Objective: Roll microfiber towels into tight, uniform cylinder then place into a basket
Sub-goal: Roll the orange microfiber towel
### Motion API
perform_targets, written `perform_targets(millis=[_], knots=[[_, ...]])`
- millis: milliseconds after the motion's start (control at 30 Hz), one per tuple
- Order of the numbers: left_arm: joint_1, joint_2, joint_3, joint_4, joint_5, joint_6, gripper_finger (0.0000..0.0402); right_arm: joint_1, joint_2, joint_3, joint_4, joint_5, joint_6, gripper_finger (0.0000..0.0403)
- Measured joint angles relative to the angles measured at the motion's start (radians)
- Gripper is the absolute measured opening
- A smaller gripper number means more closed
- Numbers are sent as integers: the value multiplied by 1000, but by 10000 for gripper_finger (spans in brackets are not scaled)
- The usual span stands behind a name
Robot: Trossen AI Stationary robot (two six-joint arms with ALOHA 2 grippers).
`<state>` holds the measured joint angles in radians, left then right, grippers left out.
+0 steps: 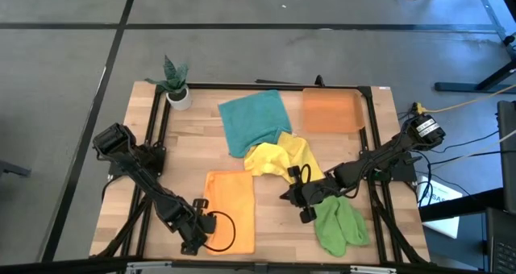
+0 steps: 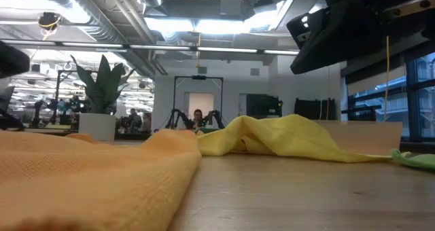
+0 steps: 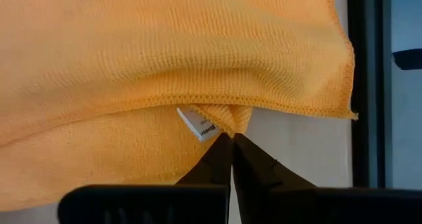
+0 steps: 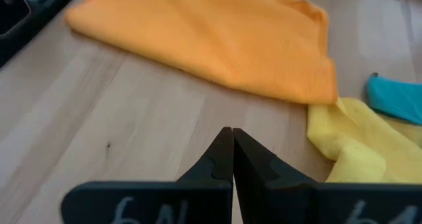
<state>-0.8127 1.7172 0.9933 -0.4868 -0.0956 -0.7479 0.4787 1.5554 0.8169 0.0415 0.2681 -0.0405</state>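
Orange microfiber towel (image 1: 230, 208) lying flat at the near-left of the table (image 1: 266, 157), long axis running from the near edge toward the far side. Left gripper (image 3: 231, 137) — fingers pinched together on the towel's left hem beside its white label (image 3: 196, 124) — sits at that left edge, so a roll would travel away from it toward the basket (image 1: 332, 111) at the far right. Right gripper (image 4: 231, 133), closed on nothing, hovers over bare wood between the orange towel and the yellow towel (image 1: 282, 159) — farther from the hem than the left.
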Motion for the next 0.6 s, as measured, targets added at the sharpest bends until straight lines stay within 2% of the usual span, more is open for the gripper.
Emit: perform_targets(millis=[133, 267, 367, 600], knots=[[0, 0, 3, -6, -3, 0, 0, -12, 19, 1, 146, -74, -57, 4], [3, 0, 3, -12, -6, -1, 0, -44, 108, 2, 276, -118, -119, 3], [8, 0, 3, -14, -7, -1, 0, -78, 207, 43, 283, -129, -153, 3], [14, 0, 3, -14, -15, -1, 0, -138, 392, 260, 231, -201, -236, 3]])
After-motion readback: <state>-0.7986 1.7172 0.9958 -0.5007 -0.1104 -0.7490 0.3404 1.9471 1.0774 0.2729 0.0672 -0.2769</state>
